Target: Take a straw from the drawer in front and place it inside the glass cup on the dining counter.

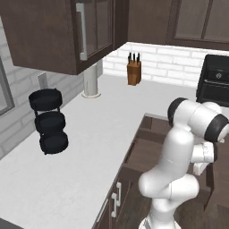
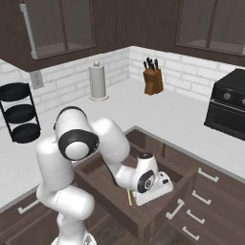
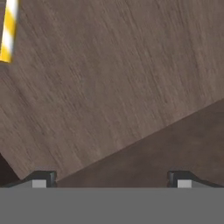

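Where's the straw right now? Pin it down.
The straw lies on the open drawer's floor just left of the gripper in the right base view; the hand view shows it upper left.

Soft, even rendered light is falling across the white L-shaped countertop [image 1: 67,147], leaving it bright with no glare. The open dark brown wood drawer [image 2: 103,184] below that countertop is sitting in dim shade. Up close, the drawer's grain and the yellow-and-white striped stick [image 3: 8,30] are looking blurred.
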